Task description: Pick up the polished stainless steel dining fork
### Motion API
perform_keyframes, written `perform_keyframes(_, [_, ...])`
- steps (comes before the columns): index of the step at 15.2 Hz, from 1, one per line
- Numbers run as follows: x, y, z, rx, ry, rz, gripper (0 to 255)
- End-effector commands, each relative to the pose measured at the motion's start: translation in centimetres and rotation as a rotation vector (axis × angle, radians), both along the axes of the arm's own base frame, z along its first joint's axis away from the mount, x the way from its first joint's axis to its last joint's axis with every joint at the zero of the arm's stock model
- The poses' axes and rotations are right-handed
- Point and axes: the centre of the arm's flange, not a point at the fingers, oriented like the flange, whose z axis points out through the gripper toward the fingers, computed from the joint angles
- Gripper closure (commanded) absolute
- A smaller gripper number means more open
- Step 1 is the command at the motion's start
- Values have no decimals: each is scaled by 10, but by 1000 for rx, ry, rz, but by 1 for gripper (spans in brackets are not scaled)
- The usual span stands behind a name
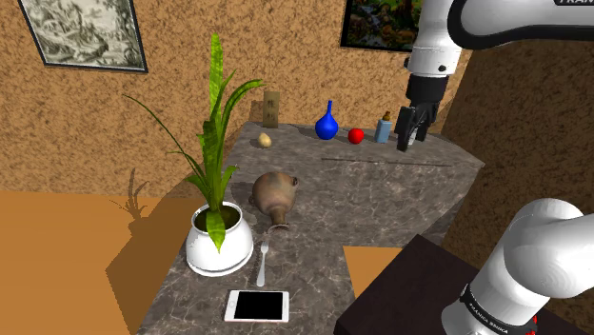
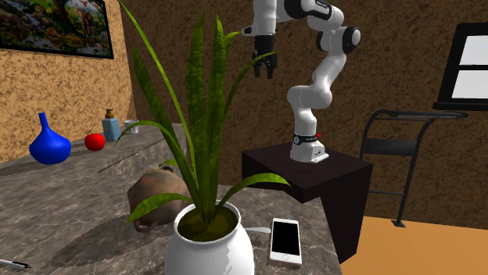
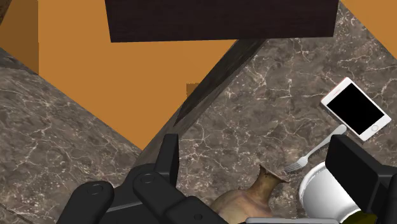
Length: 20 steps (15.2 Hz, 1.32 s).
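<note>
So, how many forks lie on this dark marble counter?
1. The slim silver fork lies beside the round white plant pot, handle toward the white phone with black screen; others may be hidden.

The counter (image 1: 381, 200) is dark grey-brown marble with pale veins. The fork (image 1: 263, 262) is silver-grey. The phone (image 1: 257, 305) is white with a black screen, and the pot (image 1: 205, 249) is plain white. The leaves (image 2: 207, 125) are green with darker bands. The jug (image 1: 275, 195) is mottled brown and tan. The vase (image 1: 326, 125) is deep blue, the apple (image 1: 356, 136) red, and the bottle (image 1: 383, 129) pale blue with a brown cap. The walls (image 1: 171, 57) are speckled ochre, the floor (image 1: 57, 247) flat orange, and the stand (image 2: 313, 176) near-black brown. The arm (image 1: 538, 257) is white with dark joints, and the gripper (image 1: 410, 145) is all black.
</note>
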Motion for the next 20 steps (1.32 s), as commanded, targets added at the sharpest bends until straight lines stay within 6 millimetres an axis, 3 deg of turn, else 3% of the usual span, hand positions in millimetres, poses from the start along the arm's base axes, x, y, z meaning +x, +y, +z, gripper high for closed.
perform_keyframes(1, [0,0,0,0,0,0,0])
perform_keyframes(20, [97,122,-192,45,26,-286,0])
